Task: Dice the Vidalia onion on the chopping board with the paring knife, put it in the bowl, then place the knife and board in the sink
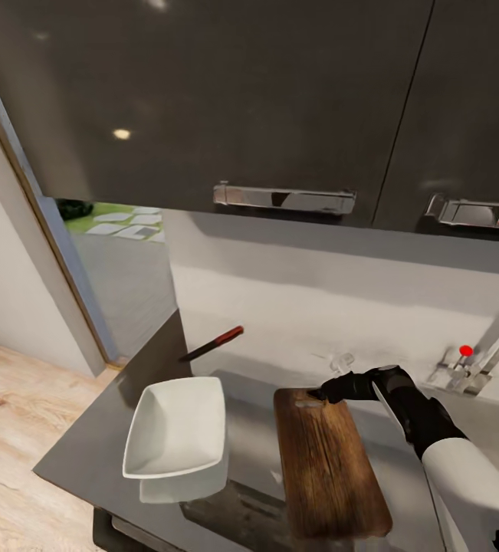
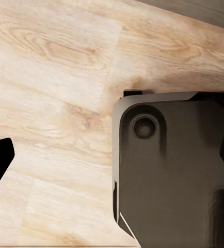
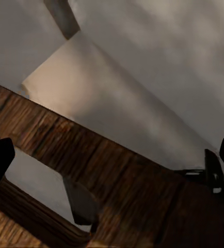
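The brown chopping board (image 1: 326,468) lies on the grey countertop (image 1: 88,445), its near end stopping short of the front edge. My right gripper (image 1: 320,395) hovers at the board's far end by the handle slot. In the right wrist view the board (image 3: 117,175) runs between the gripper's (image 3: 112,160) wide-apart fingers, which are open. The white bowl (image 1: 176,425) stands just left of the board. The paring knife (image 1: 212,343), red handle and dark blade, rests by the back wall behind the bowl. The onion is out of view. My left gripper (image 2: 112,165) hangs open over the wooden floor.
The sink's chrome faucet (image 1: 494,349) with a red knob (image 1: 465,350) stands at the right by the wall. Dark upper cabinets (image 1: 241,100) with chrome handles hang low overhead. A doorway (image 1: 119,253) opens at the left. The robot's dark base (image 2: 169,170) sits below the left gripper.
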